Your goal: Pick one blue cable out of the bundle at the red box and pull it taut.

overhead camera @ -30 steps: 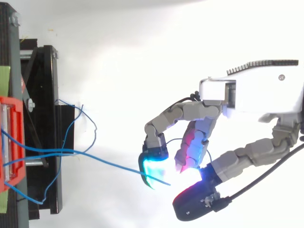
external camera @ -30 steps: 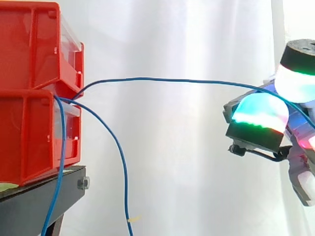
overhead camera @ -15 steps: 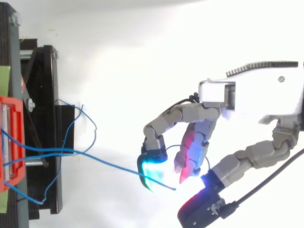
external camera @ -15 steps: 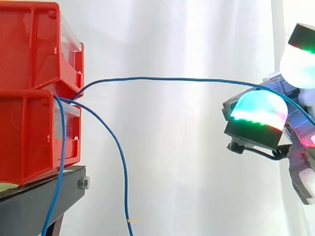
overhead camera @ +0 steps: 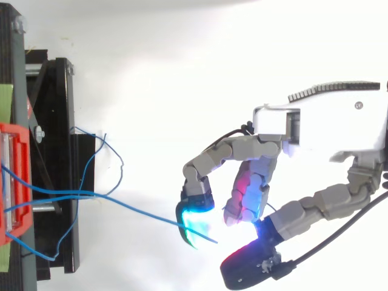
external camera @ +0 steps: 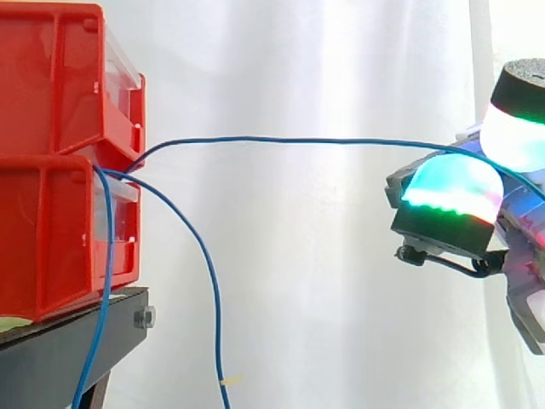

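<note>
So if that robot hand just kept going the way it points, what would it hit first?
Probably the drooping loop of thin blue cable, then the stacked red plastic bins. The hand points left across open space; depth is unclear, so it might pass beside the loop.

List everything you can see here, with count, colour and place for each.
bins: two, red, stacked at left on the stand
cables: at least three, blue, coming from the bins; one runs across to the hand, the others hang down
stand: one, black, under the bins
curtain: one, white, behind everything
hand: one, grey and white, at right, at the far end of the crossing cable
</note>
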Controlling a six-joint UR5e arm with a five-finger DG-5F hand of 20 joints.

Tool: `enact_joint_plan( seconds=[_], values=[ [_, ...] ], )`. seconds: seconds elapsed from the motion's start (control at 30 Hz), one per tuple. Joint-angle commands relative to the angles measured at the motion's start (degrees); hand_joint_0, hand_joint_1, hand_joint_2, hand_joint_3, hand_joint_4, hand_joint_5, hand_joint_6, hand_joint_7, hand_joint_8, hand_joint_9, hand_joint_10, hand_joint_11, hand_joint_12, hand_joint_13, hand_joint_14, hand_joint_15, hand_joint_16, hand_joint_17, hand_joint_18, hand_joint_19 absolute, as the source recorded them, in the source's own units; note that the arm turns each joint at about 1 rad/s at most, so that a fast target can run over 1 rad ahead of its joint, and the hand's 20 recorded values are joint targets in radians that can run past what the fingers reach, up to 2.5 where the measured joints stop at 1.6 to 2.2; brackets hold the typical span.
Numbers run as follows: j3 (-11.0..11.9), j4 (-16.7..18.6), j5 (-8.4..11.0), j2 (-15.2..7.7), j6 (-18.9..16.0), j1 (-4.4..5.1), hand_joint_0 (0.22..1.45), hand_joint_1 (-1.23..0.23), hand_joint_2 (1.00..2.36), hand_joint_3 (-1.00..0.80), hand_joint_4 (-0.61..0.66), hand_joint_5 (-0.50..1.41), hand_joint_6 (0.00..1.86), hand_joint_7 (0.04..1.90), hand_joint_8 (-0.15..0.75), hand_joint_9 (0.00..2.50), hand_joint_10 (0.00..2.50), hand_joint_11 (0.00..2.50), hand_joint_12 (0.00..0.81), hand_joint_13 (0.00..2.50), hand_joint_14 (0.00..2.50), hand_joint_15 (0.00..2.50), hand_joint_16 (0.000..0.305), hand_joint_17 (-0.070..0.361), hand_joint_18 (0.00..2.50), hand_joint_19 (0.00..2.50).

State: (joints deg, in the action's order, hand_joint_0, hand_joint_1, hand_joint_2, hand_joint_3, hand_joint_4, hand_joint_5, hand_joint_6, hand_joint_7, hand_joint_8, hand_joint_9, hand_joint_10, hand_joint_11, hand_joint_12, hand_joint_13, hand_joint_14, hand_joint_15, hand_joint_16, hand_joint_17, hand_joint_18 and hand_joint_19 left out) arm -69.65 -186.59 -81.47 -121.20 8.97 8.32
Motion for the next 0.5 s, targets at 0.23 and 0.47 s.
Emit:
enact_joint_plan(
  seconds=[0.23,0.47],
  values=[
    [0.04,0.0,0.0,0.0,0.0,0.12,0.59,-0.83,1.02,-0.19,-0.1,0.13,0.5,1.22,0.298,1.38,0.0,0.03,0.401,1.07,0.01,0.24,0.053,0.119,0.85,0.37],
    [0.04,0.0,0.35,-0.09,0.26,0.03,0.6,-0.84,1.02,-0.19,-0.1,0.12,0.5,1.21,0.299,1.37,0.0,0.04,0.397,1.05,0.01,0.25,0.052,0.118,0.83,0.36]
  ],
)
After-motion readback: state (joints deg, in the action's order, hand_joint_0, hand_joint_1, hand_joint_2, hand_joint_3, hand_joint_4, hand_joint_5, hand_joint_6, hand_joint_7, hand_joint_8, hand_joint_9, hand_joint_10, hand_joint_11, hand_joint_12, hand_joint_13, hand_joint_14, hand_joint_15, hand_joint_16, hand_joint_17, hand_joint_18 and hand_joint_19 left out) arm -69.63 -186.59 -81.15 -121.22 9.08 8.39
